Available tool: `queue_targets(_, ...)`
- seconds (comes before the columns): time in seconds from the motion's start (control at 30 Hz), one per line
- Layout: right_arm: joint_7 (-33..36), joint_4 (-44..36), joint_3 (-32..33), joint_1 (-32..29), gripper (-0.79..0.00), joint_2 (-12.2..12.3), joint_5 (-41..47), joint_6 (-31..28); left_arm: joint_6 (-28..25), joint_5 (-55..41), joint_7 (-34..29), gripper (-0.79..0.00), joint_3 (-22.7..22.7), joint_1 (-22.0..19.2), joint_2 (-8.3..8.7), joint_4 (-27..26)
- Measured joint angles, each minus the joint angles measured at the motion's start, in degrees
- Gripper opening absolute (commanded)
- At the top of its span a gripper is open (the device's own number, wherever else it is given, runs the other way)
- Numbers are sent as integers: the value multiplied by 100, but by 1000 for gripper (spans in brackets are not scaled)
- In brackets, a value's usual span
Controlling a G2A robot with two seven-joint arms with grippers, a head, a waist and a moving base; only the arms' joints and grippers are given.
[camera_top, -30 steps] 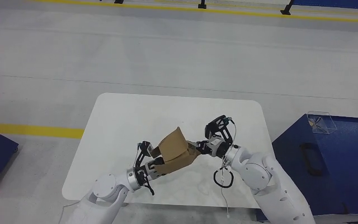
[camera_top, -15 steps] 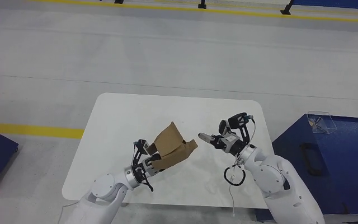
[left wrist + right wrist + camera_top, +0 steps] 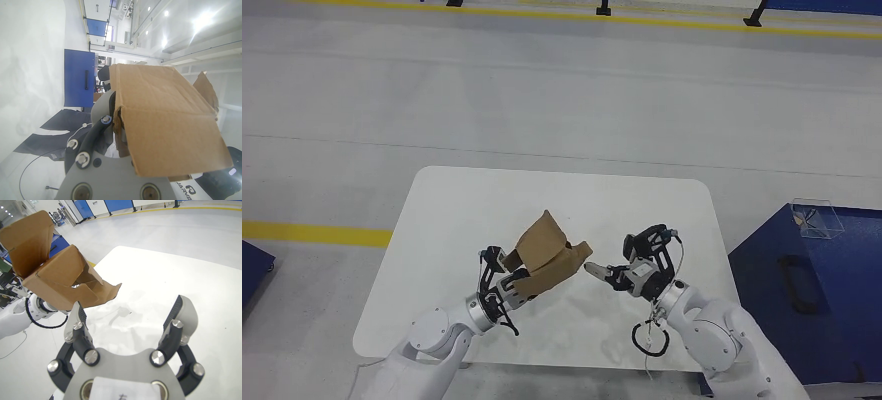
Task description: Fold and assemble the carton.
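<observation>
A brown cardboard carton [image 3: 547,255], partly folded with flaps standing open, is held up above the white table [image 3: 482,200]. My left gripper [image 3: 508,285] is shut on the carton's lower end. In the left wrist view the carton [image 3: 160,117] covers one of the fingers. My right gripper [image 3: 596,270] is open and empty, just right of the carton's loose flap and apart from it. In the right wrist view the carton [image 3: 53,275] hangs ahead of the open right gripper [image 3: 128,311], with one of its fingers [image 3: 80,311] near the flap's edge.
A blue cabinet [image 3: 812,290] stands right of the table with a clear plastic box [image 3: 814,215] on top. The table's far half is bare white surface. A yellow floor line [image 3: 312,235] runs to the left.
The right gripper, at the carton's flap a second ago, pulled away to the right and has come back close to the flap. The left gripper kept hold and tilted the carton slightly.
</observation>
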Motion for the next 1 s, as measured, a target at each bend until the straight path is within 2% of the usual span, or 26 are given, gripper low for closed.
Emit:
queue_targets(0.17, -145, 88, -226, 162, 0, -50, -281, 193, -13, -19, -60, -785, -4, 16, -6, 14)
queue_targets(0.57, 10, 387, -403, 471, 0, -122, -141, 163, 58, 18, -185, -785, 1, 49, -12, -30)
queue_targets(1.0, -51, 513, -216, 554, 0, -150, 262, 73, 68, 41, -163, -785, 17, 14, -34, 4)
